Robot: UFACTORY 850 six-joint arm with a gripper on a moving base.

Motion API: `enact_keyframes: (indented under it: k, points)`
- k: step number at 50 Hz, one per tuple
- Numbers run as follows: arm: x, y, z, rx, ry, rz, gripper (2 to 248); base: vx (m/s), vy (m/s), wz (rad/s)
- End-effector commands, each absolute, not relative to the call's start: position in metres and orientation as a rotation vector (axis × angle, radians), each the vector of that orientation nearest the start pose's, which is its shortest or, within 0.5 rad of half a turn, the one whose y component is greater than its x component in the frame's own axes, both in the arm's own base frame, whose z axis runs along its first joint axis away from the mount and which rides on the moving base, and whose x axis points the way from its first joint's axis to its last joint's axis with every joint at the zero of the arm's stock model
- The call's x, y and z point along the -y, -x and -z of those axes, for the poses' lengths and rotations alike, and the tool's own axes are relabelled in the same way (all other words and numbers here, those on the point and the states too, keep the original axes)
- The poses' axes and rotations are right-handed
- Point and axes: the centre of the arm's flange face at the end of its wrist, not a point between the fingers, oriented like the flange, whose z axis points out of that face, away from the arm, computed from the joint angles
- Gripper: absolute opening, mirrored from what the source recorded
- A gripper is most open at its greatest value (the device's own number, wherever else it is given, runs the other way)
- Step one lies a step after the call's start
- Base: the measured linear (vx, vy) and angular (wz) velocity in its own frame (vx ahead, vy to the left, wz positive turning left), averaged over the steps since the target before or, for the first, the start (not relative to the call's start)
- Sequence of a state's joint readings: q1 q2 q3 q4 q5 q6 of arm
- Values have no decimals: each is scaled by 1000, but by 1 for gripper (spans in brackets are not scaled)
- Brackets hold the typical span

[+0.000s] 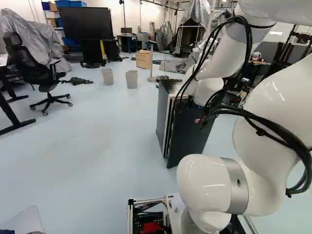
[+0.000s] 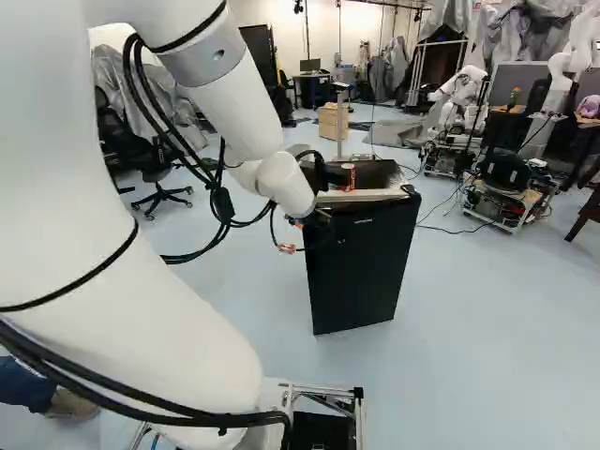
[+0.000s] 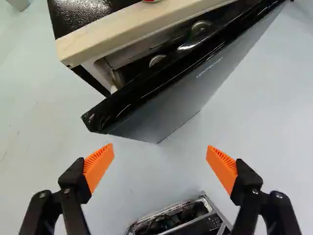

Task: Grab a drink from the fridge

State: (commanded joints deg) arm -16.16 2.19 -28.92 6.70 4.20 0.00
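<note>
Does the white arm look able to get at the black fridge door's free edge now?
Probably yes: the door is ajar, the black gripper stands open, and nothing shows between it and that edge.

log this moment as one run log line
gripper: open, empty | fridge door: ajar | likely cans: inside door gap | red can: on fridge top | drink: not grasped

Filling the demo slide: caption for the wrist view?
Gripper open, nothing between its orange pads, with the black fridge door ajar ahead.
</note>
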Motion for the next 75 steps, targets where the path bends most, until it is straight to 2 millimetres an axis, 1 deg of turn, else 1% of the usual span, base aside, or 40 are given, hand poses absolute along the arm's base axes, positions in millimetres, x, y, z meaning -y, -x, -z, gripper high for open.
enact_keyframes:
  k: [17,27,52,75]
  points:
    - [112,-383,-380,-588,2991,1018,247,0,0,0]
    - [113,-386,-380,-577,2986,1057,247,0,0,0]
    - [114,-393,-380,-570,2985,1063,247,0,0,0]
    - [115,-410,-380,-556,2983,1067,247,0,0,0]
